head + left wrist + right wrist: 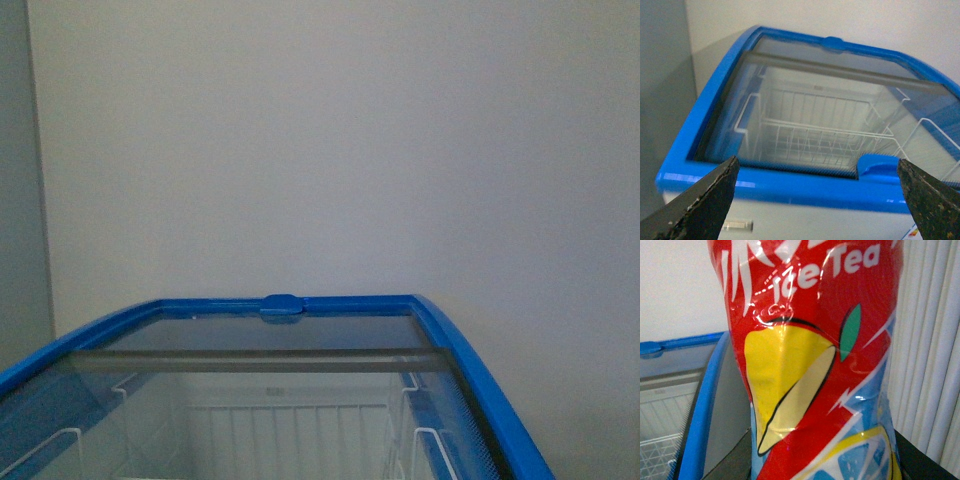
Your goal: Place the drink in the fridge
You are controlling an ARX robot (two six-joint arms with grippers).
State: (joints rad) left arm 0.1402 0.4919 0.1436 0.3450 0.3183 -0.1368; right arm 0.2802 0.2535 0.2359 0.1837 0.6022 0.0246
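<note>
The drink [810, 355] fills the right wrist view: a bottle with a red label, white "Ice Tea" print and a yellow fruit picture. My right gripper [825, 460] is shut on its lower part, with dark fingers [727, 462] on either side. The cap is out of view. The fridge [350, 301] is a white chest with a blue top rim and glass lids. Its rim [700, 410] runs beside the bottle. My left gripper [817, 160] is open in front of the fridge's near blue rim [790, 185], holding nothing. Neither arm shows in the front view.
White wire baskets [815, 135] hang inside the fridge under the glass. A grey lid bar [260, 360] crosses the top. A white wall [350, 150] stands behind, a grey surface [20, 200] at the left. A ribbed white panel [930, 340] stands beyond the bottle.
</note>
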